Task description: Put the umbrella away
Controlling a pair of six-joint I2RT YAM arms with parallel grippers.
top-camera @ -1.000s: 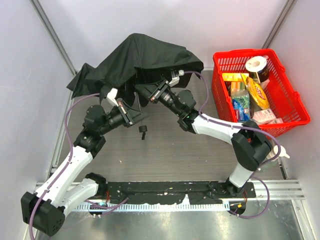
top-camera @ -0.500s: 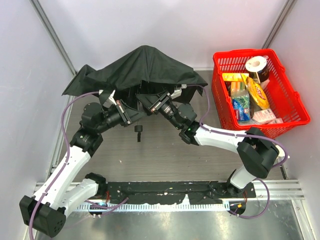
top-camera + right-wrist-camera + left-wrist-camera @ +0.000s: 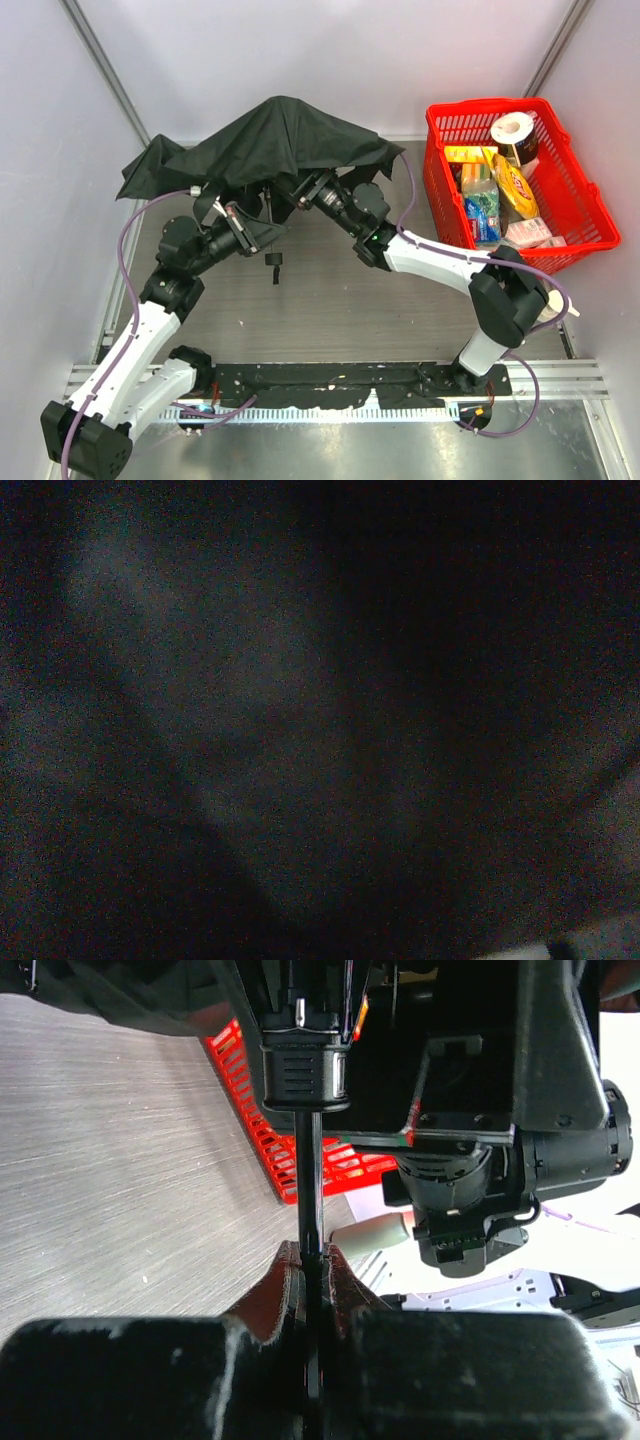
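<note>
matte black umbrella in folds, left pincer clamped on thin shaft, right pincer under fabric, cannot tell

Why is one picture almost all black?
Right wrist view: nearly all black and grainy, probably because the black fabric umbrella hangs over that camera. Left wrist view: the left pincer is blurry up close; the thin black metal shaft it grips looks sharper. Top view: bright and clear.

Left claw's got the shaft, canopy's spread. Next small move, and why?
Probably close the right claw on the ribbed collar and slide it along the shaft toward the left claw, which pins that shaft; the canopy is spread open.
</note>
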